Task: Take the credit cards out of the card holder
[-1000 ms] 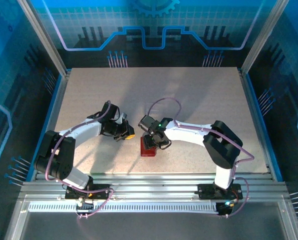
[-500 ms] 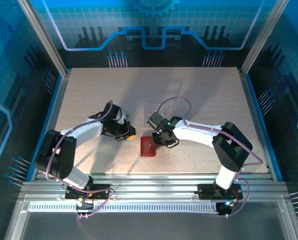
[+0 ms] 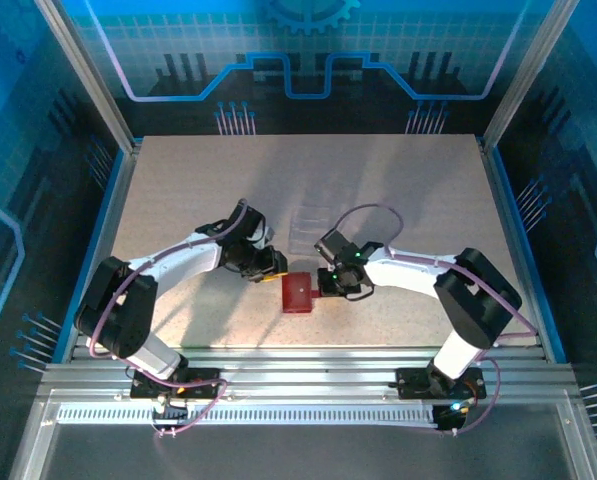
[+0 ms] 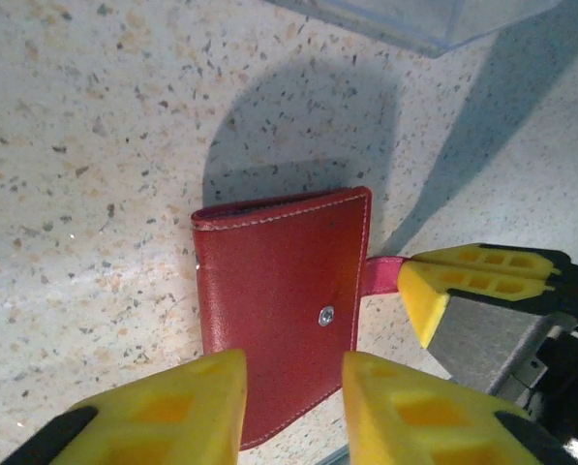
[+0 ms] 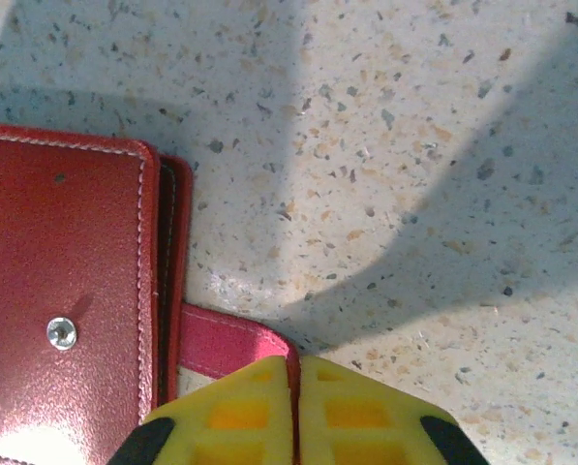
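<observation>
Right tool (image 5: 294,373) pinches tab (image 5: 226,344) of card holder (image 5: 66,291).

Speckled beige table (image 3: 398,180) inside blue-lit walls (image 3: 308,50).

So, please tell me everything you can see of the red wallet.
The wallet is red, glossy leather by its look, with pale stitching and a small metal stud. It lies closed and flat on the speckled table. A pink-red tab sticks out from one side, pinched by the shut right gripper.
</observation>
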`<action>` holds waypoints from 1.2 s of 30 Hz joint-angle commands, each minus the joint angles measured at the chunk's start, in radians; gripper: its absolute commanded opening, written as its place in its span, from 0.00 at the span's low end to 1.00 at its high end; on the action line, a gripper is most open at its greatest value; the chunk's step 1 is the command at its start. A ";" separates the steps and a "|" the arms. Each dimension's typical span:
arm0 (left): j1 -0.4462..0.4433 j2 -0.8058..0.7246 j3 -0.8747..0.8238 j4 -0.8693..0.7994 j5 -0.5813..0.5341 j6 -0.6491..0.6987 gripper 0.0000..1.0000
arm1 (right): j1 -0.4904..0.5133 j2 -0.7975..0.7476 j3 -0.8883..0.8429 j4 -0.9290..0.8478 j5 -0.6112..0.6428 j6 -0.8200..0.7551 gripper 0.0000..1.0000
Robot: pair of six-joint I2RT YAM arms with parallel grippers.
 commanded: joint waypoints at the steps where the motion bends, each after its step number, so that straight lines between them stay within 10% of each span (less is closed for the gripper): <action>1: -0.033 0.014 0.037 -0.089 -0.073 0.005 0.46 | -0.010 -0.064 -0.076 0.127 -0.062 0.030 0.01; 7: -0.082 0.035 0.087 -0.131 -0.085 0.012 0.61 | -0.007 -0.154 -0.166 0.265 -0.105 0.108 0.00; 36: 0.024 0.046 -0.041 0.133 0.207 -0.067 0.67 | 0.047 -0.307 -0.060 0.213 -0.128 0.137 0.00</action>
